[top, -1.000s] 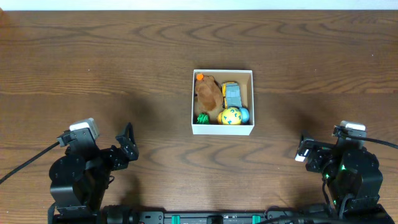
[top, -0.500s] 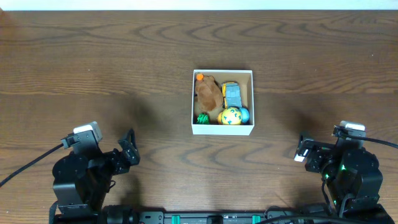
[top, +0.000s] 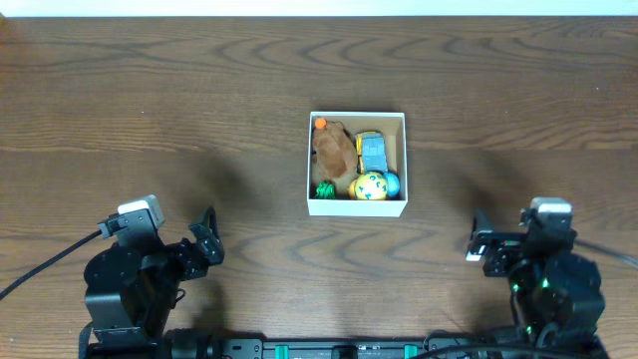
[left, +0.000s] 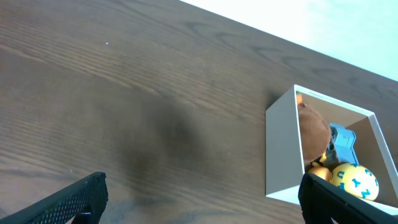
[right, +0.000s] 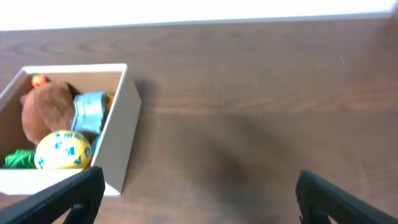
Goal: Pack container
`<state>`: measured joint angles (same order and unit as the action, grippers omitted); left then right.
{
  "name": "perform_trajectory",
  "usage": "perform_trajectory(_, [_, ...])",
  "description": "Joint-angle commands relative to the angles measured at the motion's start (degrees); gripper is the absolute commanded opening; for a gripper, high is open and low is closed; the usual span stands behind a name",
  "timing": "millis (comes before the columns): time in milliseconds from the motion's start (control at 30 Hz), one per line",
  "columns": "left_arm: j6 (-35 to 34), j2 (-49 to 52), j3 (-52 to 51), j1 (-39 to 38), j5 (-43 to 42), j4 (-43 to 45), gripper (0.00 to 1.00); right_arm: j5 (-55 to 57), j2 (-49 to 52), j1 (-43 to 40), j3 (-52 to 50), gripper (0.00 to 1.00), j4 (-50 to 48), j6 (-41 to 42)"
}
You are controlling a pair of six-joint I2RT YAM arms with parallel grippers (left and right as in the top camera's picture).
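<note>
The wide wooden table [top: 150,100] is looking bare apart from the box, so the packing is probably finished. Any trouble would likely be coming from the arms themselves.

The left gripper [top: 206,239] is sitting at about 8 o'clock from the container [top: 357,206], well apart from it. Its jaws are spread wide and holding nothing. The right gripper [top: 478,239] is sitting at about 4 o'clock, also well apart, also spread and empty.

The container is resting near the middle of the table, a shade toward 1 o'clock. It looks light. If either arm is reaching in again, a spread finger could be catching the white wall and shoving or tipping the box.

Inside, the brown plush [top: 334,150] is filling the 9 o'clock side and looks the bulkiest, so a tilt might be spilling it first. The toy car [top: 372,152] is lying at 1 o'clock, with the yellow ball [top: 370,185] at 5 o'clock. The ball would be rolling off quickly if knocked out.

Compared with a second ago, the left arm is sitting slightly further back toward 6 o'clock. The right arm has been sliding a little toward 9 o'clock over the last half second. The container and toys are lying exactly as before.
</note>
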<state>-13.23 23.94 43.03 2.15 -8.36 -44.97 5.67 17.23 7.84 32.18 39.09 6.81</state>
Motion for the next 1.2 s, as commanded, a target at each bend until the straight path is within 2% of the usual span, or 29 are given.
perform_trajectory(0, [0.55,-0.09,-0.28,0.2,0.46,-0.02,0.98,-4.66,-6.69,-0.9,-6.08,0.99,-3.48,-5.64])
perform_trajectory(200, [0.52,-0.09,-0.28,0.2,0.46,-0.02,0.98,-6.25,-17.03,-1.68,-15.69,0.99,-17.31,-8.11])
perform_trajectory(333, [0.55,-0.09,-0.28,0.2,0.46,-0.02,0.98,-7.26,-16.92,-1.88,-20.13,0.99,-30.8,-11.5])
perform_trajectory(567, [0.52,-0.09,-0.28,0.2,0.46,-0.02,0.98,-7.23,-16.92,-3.69,-31.39,0.99,-44.76,-14.19])
perform_trajectory(800, [0.55,-0.09,-0.28,0.2,0.46,-0.02,0.98,-7.67,-16.96,-4.98,-31.89,0.99,-34.4,-13.57])
perform_trajectory(900, [0.52,-0.09,-0.28,0.2,0.46,-0.02,0.98,-7.48,-16.96,-4.87,-31.87,0.99,-34.93,-8.5])
perform_trajectory(1167, [0.55,-0.09,-0.28,0.2,0.46,-0.02,0.98,-7.43,-16.9,-4.87,-31.87,0.98,-34.99,-8.55])
